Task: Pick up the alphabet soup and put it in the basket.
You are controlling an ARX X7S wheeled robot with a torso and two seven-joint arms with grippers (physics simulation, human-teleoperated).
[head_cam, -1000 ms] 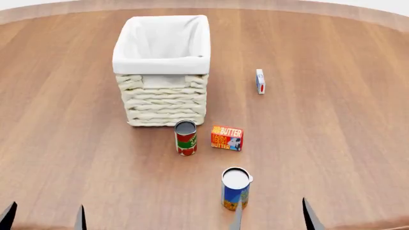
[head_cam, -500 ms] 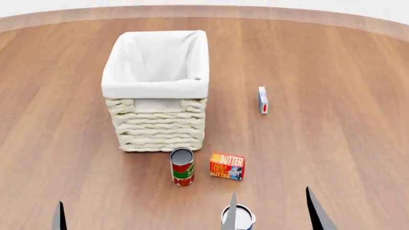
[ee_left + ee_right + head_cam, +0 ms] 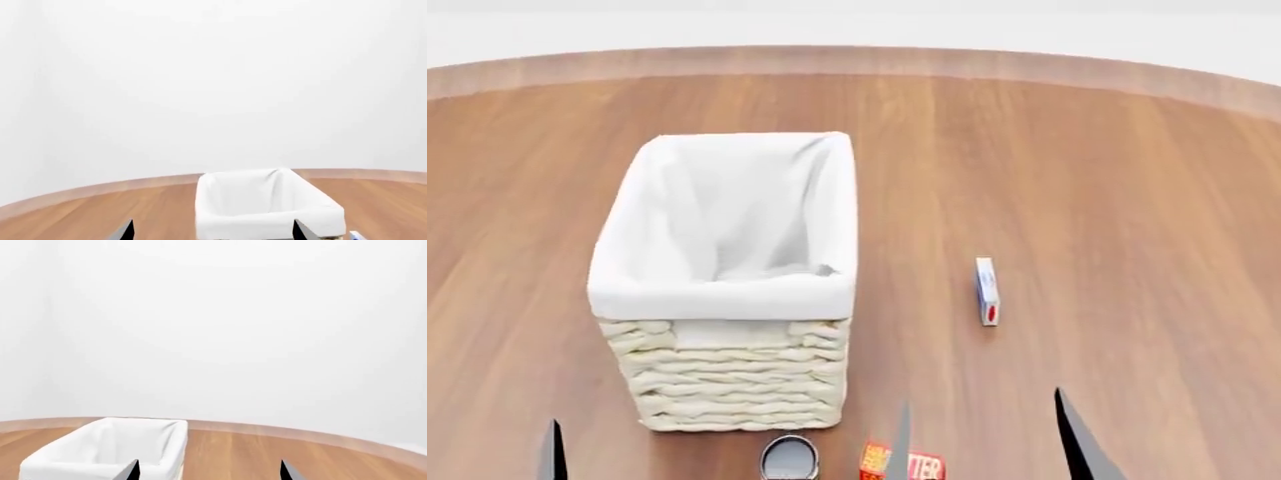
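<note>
The alphabet soup is out of view in every frame. The cream wicker basket [image 3: 737, 375] with white cloth lining stands left of centre on the wooden table; it also shows in the left wrist view as the basket [image 3: 267, 205] and in the right wrist view as the basket [image 3: 110, 447]. My right gripper [image 3: 988, 450] is open at the bottom edge, nothing between its fingers. Its tips are wide apart around bare table in the right gripper [image 3: 210, 471] view. My left gripper [image 3: 213, 232] is open too. Only one left fingertip [image 3: 555, 455] shows in the head view.
A grey-topped can [image 3: 790, 458] and an orange butter box [image 3: 904, 466] peek in at the bottom edge, just in front of the basket. A small white carton [image 3: 986, 291] lies to the basket's right. The round table's far rim [image 3: 854, 60] curves across the back.
The head view has tilted up: basket, carton and butter box slid down the picture. The soup can dropped out past the bottom edge. The fingertips stay at the bottom.
</note>
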